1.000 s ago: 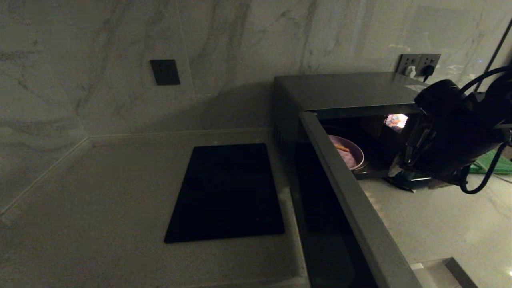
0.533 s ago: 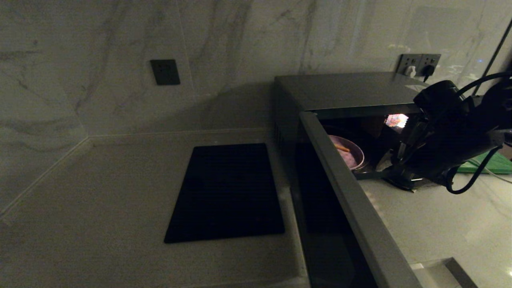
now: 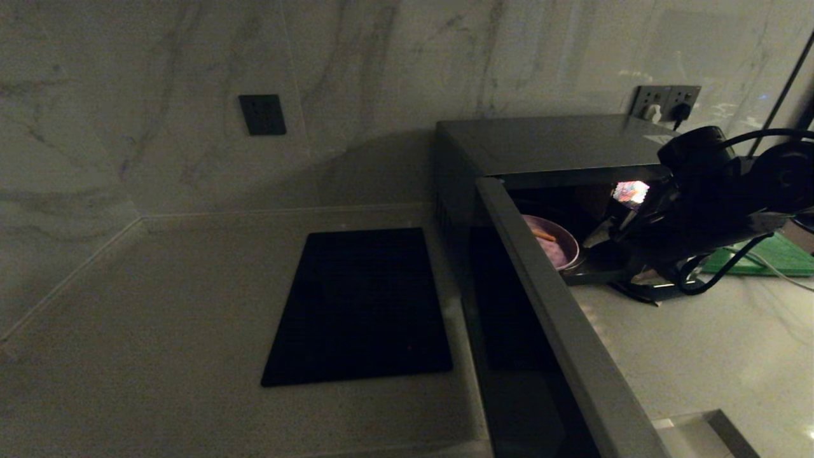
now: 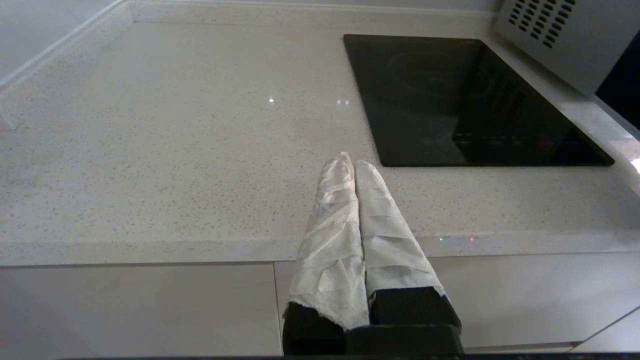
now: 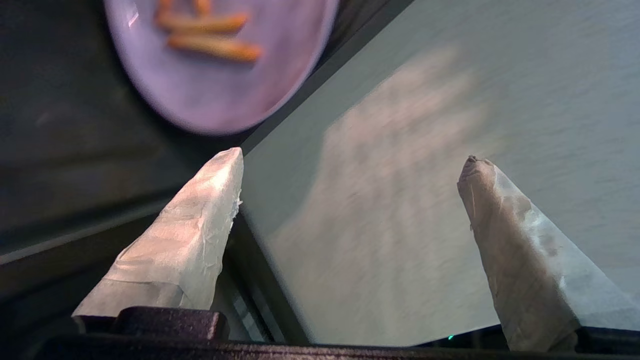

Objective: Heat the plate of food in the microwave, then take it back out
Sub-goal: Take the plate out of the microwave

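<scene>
Plate of food [image 5: 215, 65] sits inside the microwave [image 3: 553, 143], door swung open; the right gripper [image 5: 350, 195], spread wide and empty, has swung toward it, likely to grasp.

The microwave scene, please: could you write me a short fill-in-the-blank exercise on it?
1. The microwave's door stands ____.
2. The plate of food sits ____ the microwave.
3. The right gripper's fingers are spread ____, holding nothing.
4. The left gripper, above the countertop, is ____.

Missing words: open; inside; open; shut
</scene>
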Robot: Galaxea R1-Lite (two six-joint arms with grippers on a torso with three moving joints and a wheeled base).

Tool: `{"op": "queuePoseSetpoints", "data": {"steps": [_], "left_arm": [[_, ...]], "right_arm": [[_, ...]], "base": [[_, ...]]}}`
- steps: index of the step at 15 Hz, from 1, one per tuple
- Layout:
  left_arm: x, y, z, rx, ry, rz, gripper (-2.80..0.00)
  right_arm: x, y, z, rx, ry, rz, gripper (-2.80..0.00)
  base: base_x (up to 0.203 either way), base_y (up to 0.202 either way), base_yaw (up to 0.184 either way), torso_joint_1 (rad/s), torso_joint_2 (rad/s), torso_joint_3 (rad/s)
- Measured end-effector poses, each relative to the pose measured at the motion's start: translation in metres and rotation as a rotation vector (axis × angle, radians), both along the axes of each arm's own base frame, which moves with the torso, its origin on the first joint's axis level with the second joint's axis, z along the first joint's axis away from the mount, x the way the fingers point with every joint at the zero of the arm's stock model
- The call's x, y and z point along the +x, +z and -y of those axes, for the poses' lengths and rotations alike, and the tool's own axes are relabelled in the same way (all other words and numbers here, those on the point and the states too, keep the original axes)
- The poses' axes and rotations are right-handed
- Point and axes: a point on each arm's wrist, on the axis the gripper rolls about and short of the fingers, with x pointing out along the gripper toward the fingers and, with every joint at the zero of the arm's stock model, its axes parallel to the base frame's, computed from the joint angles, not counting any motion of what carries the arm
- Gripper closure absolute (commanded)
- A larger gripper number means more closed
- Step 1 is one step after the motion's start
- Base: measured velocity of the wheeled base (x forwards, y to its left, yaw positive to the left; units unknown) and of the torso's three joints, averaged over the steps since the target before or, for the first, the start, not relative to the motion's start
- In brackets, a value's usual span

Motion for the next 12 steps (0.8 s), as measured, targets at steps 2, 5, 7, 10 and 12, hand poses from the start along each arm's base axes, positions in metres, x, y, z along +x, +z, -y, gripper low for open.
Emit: {"op": "queuePoseSetpoints", "data": {"steps": [2, 5, 7, 10, 12], "left_arm": [[0.000, 0.000, 0.000, 0.000, 0.000, 0.000, 0.00], [0.000, 0.000, 0.000, 0.000, 0.000, 0.000, 0.00], [0.000, 0.000, 0.000, 0.000, 0.000, 0.000, 0.00], [0.000, 0.000, 0.000, 0.000, 0.000, 0.000, 0.00], [0.000, 0.000, 0.000, 0.000, 0.000, 0.000, 0.00]], "right_arm": [[0.000, 0.000, 0.004, 0.043, 0.024, -0.002, -2.80], [0.007, 0.004, 0.009, 0.075, -0.023, 0.091, -2.80], [0.011, 0.010, 0.007, 0.141, -0.080, 0.129, -2.80], [0.013, 0.017, -0.005, 0.204, -0.095, 0.144, -2.80], [0.018, 0.017, -0.011, 0.200, -0.106, 0.153, -2.80]], "base": [[0.000, 0.000, 0.000, 0.000, 0.00, 0.000], [0.000, 0.000, 0.000, 0.000, 0.00, 0.000], [0.000, 0.000, 0.000, 0.000, 0.00, 0.000], [0.000, 0.000, 0.000, 0.000, 0.00, 0.000], [0.000, 0.000, 0.000, 0.000, 0.00, 0.000]]}}
